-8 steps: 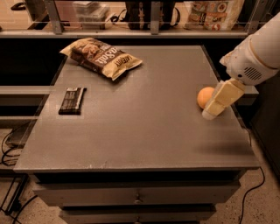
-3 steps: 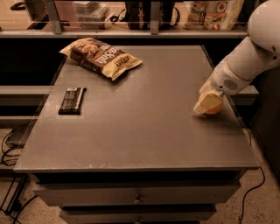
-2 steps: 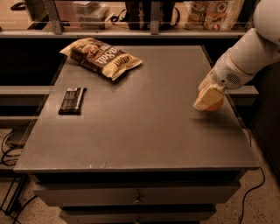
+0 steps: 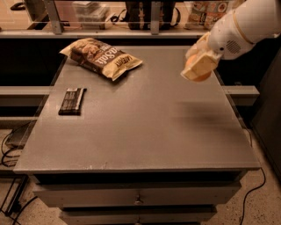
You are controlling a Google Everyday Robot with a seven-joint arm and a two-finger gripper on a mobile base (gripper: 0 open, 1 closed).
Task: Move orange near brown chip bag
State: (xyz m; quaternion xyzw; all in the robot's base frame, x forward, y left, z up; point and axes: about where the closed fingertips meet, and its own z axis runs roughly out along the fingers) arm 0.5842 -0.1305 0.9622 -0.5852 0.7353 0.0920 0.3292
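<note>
The brown chip bag (image 4: 102, 56) lies crinkled at the back left of the grey table (image 4: 140, 132), with white lettering on it. My gripper (image 4: 198, 67) hangs in the air above the table's right side, shut on the orange (image 4: 199, 75). The cream fingers cover most of the fruit; only its lower and left edges show. The orange is held well clear of the tabletop, with a faint shadow below it. It is far to the right of the bag.
A flat black bar-shaped packet (image 4: 72, 100) lies near the table's left edge. A metal-framed shelf with bags and boxes (image 4: 206, 9) runs behind the table. Drawers (image 4: 138, 198) sit under the front edge. Cables (image 4: 9, 145) lie on the floor at left.
The gripper closed on the orange at the table's right side and has lifted it off the surface, moving up and slightly back. The chip bag and black packet have not moved.
</note>
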